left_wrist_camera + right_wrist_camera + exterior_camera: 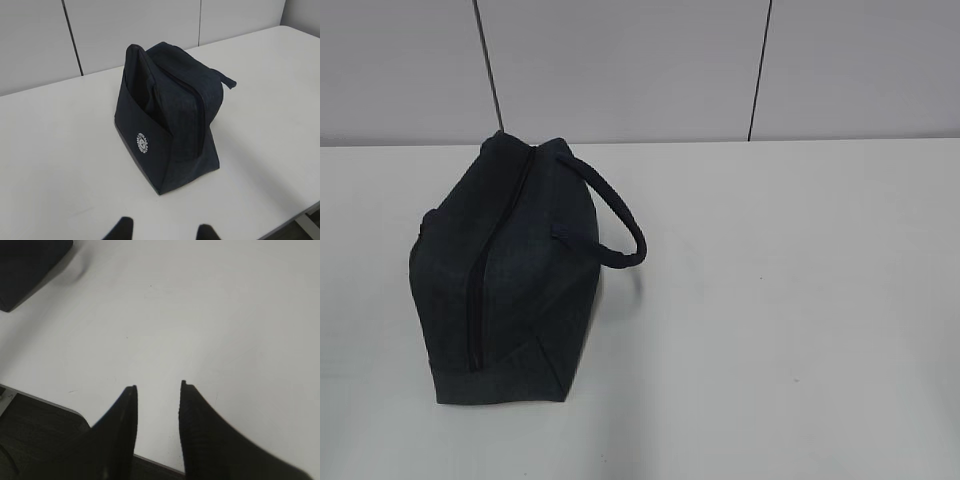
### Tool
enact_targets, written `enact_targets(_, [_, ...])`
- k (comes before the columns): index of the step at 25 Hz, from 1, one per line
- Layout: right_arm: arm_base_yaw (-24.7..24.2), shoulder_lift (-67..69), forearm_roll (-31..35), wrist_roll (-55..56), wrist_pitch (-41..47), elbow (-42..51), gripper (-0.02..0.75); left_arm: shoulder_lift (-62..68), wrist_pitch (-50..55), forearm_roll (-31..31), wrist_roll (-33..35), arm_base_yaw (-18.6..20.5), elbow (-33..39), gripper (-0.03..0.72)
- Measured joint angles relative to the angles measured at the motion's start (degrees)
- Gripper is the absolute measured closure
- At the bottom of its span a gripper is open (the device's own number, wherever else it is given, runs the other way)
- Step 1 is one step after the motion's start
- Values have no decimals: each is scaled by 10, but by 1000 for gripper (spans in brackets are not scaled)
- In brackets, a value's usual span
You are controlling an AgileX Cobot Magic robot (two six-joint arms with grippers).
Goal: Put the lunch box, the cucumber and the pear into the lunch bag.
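Zipper first, I judge — the lunch bag point(510, 275) stands closed on the left half of the table point(790, 300), its zip line running along the top ridge, handle point(620, 225) looping off to the right. I see no lunch box, cucumber or pear in any of my 3 views, so I cannot say where they are.

My left gripper point(162, 231) shows only 2 dark fingertips at the bottom edge, spread apart and holding nothing, hanging short of the bag's logo side. My right gripper point(157, 405) is parted too, empty, poised over bare tabletop near the front edge, with a corner of the bag at upper left.

To open it well I would pin the fabric with 1 claw and draw the pull with the other — the pull itself I cannot make out.

The table is plain white and matte; behind it, pale grey wall panels point(620, 70) with dark seams.
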Motion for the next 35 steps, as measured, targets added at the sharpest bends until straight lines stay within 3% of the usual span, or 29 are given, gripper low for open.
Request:
enact_targets(18, [-2, 0, -6, -2, -2, 0, 503, 0, 0, 0, -1, 12, 0, 447])
enact_targets(25, [-85, 0, -7, -2, -2, 0, 503, 0, 0, 0, -1, 80, 0, 447])
enact_targets(35, [-141, 0, -7, -2, -2, 0, 503, 0, 0, 0, -1, 90, 0, 447])
